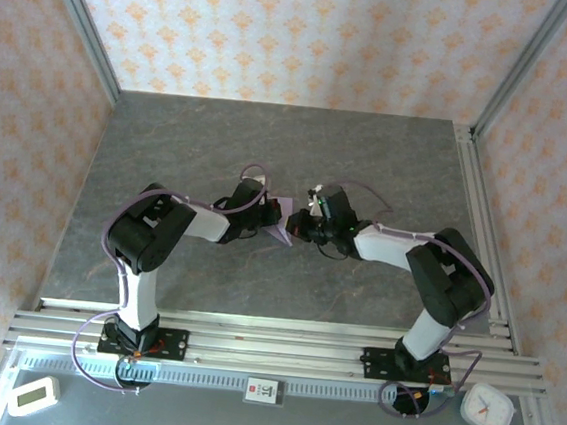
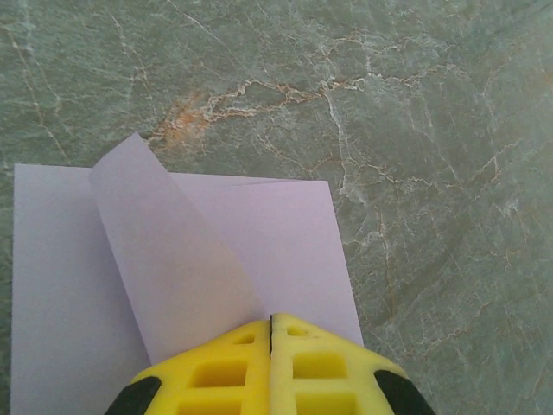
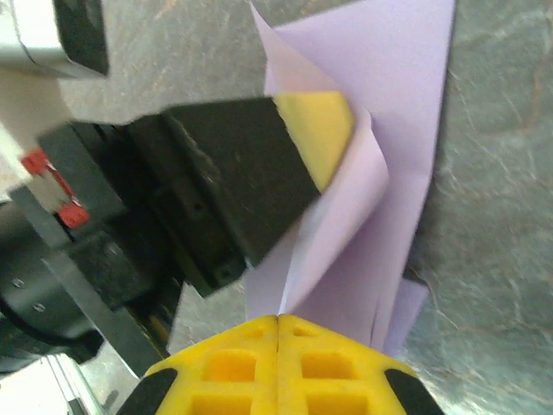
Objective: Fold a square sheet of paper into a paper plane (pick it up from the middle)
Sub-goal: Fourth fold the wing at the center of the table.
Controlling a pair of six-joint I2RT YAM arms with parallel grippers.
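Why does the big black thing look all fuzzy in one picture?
Right wrist view: the left pincer sits close to the lens and blurs, while the paper looks sharper. Left wrist view: table veins look crisp. Top view: even light, faint shadows.

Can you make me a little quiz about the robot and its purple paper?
1. True or false: the paper lies completely flat on the table.
2. What colour are the tips of the jaws? A yellow, B red, C blue.
3. Fill in: the left jaws and the right jaws are both ____ on the paper.
Key: 1 false, a flap curls up; 2 A; 3 shut.
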